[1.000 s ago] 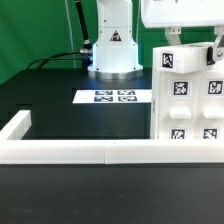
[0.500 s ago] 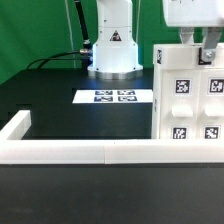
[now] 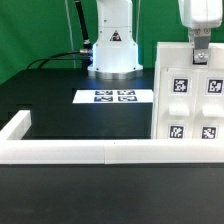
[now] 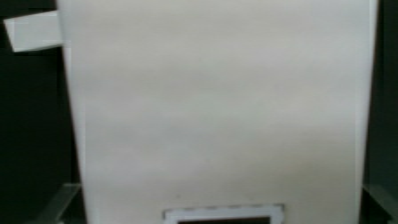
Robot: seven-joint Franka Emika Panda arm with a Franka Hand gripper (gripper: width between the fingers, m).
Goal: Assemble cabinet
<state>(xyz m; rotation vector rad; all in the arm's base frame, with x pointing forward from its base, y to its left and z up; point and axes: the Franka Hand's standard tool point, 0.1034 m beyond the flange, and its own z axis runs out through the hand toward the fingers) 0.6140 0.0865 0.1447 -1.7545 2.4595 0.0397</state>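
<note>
One big white cabinet (image 3: 189, 95) stands upright at the exterior view's right, on the black surface (image 3: 60, 100), its near foot against the low white border wall (image 3: 80, 152). From my remote seat I see four square tags on its front face, two higher and two lower. The gripper (image 3: 202, 52) sits at the cabinet's top edge, a dark fingertip showing against the white plastic there. The fingers are clamped on the cabinet's top edge, not only straddling it. The wrist view is filled by a plain white panel (image 4: 222, 100) with a dark-edged tag low down.

Further left, the marker board (image 3: 113, 97) lies flat in front of the robot's base (image 3: 113, 58), well apart from the cabinet.

My worry from here is the tall piece itself. It stands high on a small footprint, so a sideways nudge from the arm could tip it over or slide it along the wall. If the fingers are not clamped firmly enough, a lift could leave it behind or let it slip and twist. If they are clamped off-centre, it could swing. I would also watch the border wall, which could catch the lower edge on any drag.
</note>
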